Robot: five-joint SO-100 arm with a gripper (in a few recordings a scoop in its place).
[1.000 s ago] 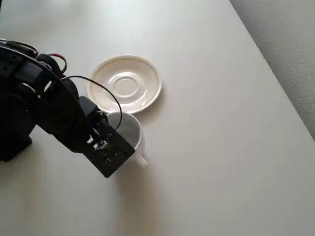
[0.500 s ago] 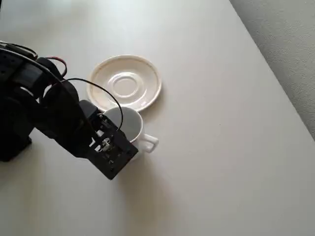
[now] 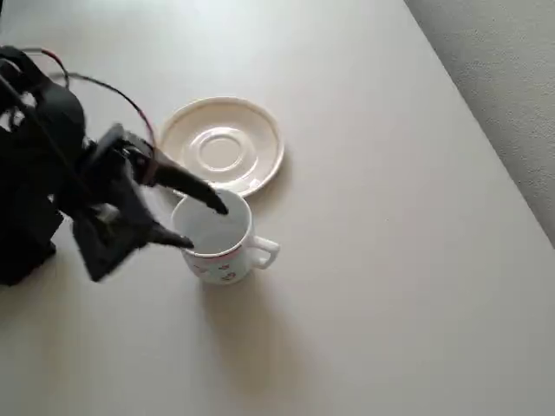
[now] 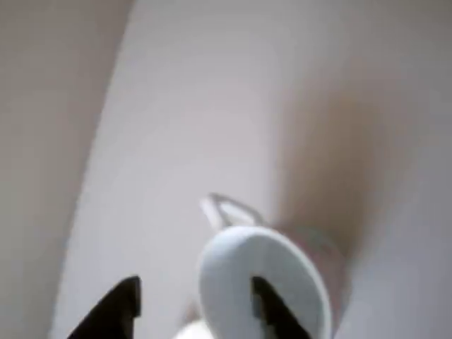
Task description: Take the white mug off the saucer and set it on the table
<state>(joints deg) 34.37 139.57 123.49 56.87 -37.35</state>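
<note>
on the table [image 3: 390, 286], just below the saucer [image 3: 222, 146] in the overhead view, sits the white mug [image 3: 218, 238]. it's upright, handle sticking out to the right, little reddish marks on its side, and its top edge looks like it just about meets the saucer's near rim. can't tell if they actually touch. the saucer has nothing on it, you can see the round centre well and the thin tan line round the edge.

the gripper [image 3: 201, 224] is spread wide open and isn't holding anything. one black finger reaches over the upper left part of the mug's rim, the other pokes at the left side of the mug lower down. whole arm is a bit motion blurred, so contact is hard to call.

wrist view is blurry too: the mug [image 4: 261, 282] shows as a pale oval opening low in the frame with the handle loop behind it, one dark fingertip [image 4: 272, 307] over the opening and the other off to the left, well outside the mug.
</note>
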